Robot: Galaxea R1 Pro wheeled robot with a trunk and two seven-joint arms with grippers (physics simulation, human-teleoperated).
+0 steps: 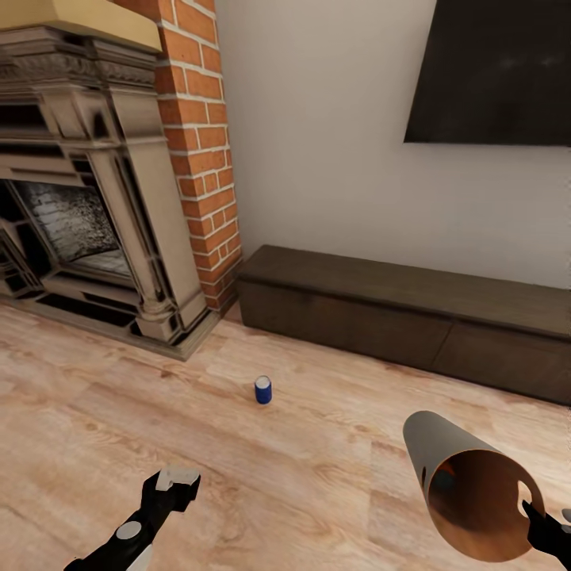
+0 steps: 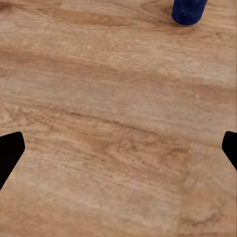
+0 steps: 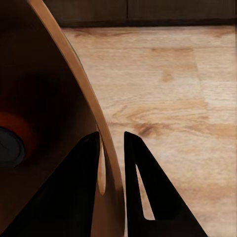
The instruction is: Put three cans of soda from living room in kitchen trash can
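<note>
One dark blue soda can [image 1: 263, 389] stands upright on the wood floor [image 1: 317, 476], in front of the low dark cabinet [image 1: 396, 309]'s fireplace [image 1: 87, 198] end. Nearer than the can, the left gripper [image 1: 176, 480] hovers with jaws spread and empty. Right of the can, the right gripper [image 3: 111, 148] pinches the rim of the trash can [image 1: 468, 484], tipped, an orange can [image 3: 12, 136] inside.

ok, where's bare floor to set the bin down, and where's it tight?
Free: the wood floor between the fireplace hearth and the left gripper, and the stretch between the blue can and the low cabinet. Tight: the floor right around that can, and the lower right, where the right gripper holds the tilted trash can.
</note>
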